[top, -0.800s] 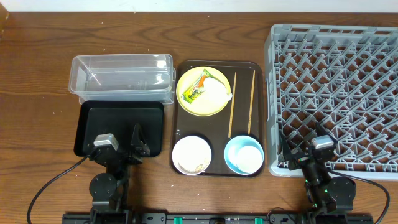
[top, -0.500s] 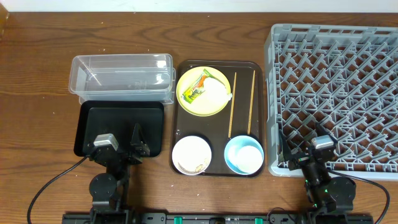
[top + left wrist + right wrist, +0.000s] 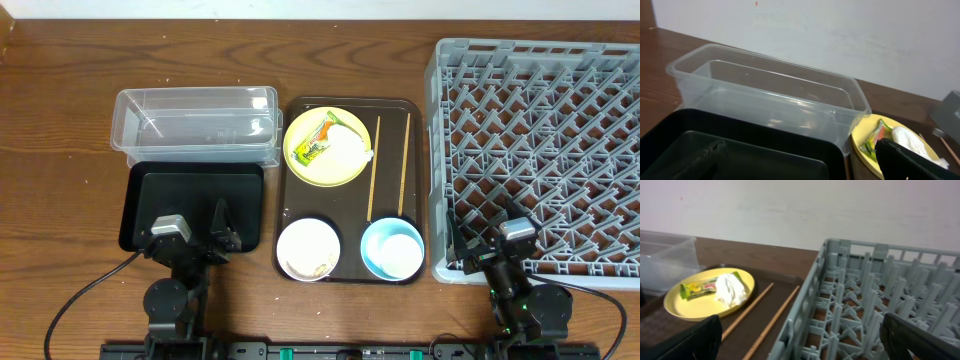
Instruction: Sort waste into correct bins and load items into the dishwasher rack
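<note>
Wooden table (image 3: 60,100) from above. A wrapper (image 3: 314,143) and tissue (image 3: 352,147) lie on a plate (image 3: 320,172) on a brown tray (image 3: 352,200), beside chopsticks (image 3: 373,170), a white bowl (image 3: 307,248) and a blue bowl (image 3: 375,250). The tub (image 3: 195,120) and black tray (image 3: 195,205) sit left, the rack (image 3: 540,150) right. The left gripper (image 3: 187,232) and right gripper (image 3: 505,250) are released, empty.

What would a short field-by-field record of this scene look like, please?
Plate: yellow plate holds wrapper and tissue
Tray: brown tray carries two chopsticks beside plate
Bowls: white bowl with rice grains; light blue bowl holding white cup
Bins: clear tub and black tray, both empty
Rack: dishwasher rack, empty
Grippers: left gripper and right gripper, both open, empty
</note>
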Tool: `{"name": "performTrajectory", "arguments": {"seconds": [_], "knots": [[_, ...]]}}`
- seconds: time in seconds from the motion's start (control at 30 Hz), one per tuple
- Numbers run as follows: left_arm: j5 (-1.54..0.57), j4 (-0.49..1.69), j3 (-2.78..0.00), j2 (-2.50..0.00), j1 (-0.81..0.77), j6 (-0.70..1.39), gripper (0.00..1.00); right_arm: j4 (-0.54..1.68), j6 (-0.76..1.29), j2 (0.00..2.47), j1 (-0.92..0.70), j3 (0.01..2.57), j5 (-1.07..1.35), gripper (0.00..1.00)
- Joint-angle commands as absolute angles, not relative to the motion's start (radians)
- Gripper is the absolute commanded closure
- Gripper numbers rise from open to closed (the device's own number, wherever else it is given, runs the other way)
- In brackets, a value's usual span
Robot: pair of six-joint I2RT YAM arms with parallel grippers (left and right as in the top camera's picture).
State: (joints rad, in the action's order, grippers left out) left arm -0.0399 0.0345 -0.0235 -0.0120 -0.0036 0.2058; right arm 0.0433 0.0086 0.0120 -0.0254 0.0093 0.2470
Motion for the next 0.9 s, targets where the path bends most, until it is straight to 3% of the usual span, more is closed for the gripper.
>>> {"name": "performTrajectory", "arguments": {"seconds": [0.0,0.23,0.43,0.87], "knots": [[-0.107,0.062,-0.004,-0.006,0.001,0.204,0.04,0.017,0.080,0.007,-0.024,0.006,0.292,0.01],[-0.356,0.010,-0.071,-0.006,0.001,0.204,0.04,0.014,0.152,0.007,-0.023,0.040,0.469,0.01],[-0.417,0.083,-0.301,-0.107,0.001,0.265,0.04,0.125,0.164,0.062,-0.023,0.247,0.467,0.01],[-0.578,0.840,-1.135,-0.886,-0.026,0.280,0.04,0.693,0.145,0.843,-0.023,0.961,0.431,0.01]]}}
